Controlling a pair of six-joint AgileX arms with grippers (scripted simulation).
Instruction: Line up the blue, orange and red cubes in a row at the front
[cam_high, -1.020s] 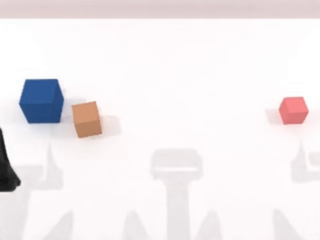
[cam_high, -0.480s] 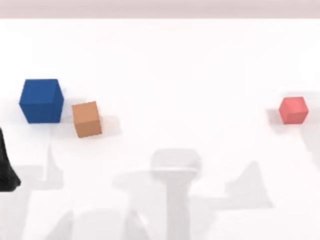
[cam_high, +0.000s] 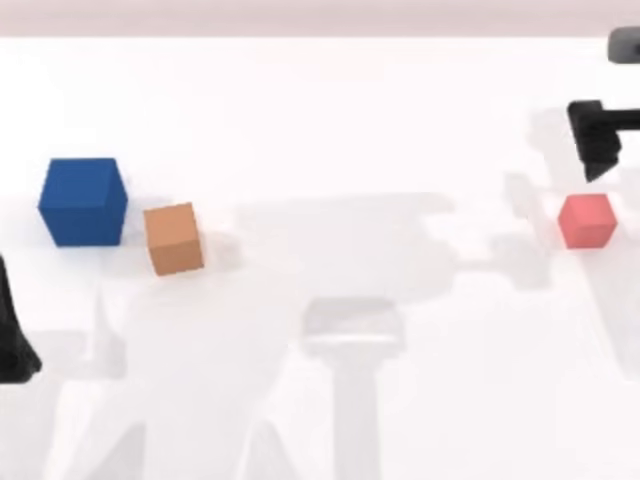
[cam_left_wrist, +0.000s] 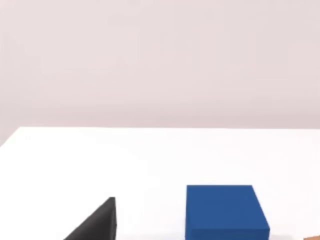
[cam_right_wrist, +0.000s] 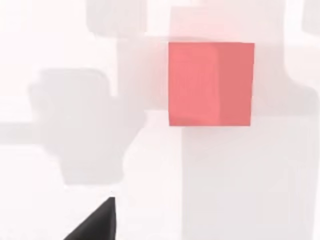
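Blue, orange and red are all scattered from the top view — nothing is lined up yet, as far as I can judge. The blue cube (cam_high: 83, 201) sits at the table's left with the orange cube (cam_high: 174, 238) just beside it, slightly askew, while the red cube (cam_high: 586, 220) lies alone well apart at the right. My right gripper (cam_high: 596, 150) hangs just behind the red cube, not touching it; how far its fingers are spread I cannot tell. My left arm is parked at the left edge, only a dark sliver showing. From the left wrist view I get the blue cube (cam_left_wrist: 225, 212) on the white table (cam_left_wrist: 100, 160) and one dark fingertip, nothing gripped that I can see. From the right wrist view the red cube (cam_right_wrist: 211, 83) lies free below the camera — no finger on it. All three moves remain, I reckon, and nothing blocks the open front of the table.
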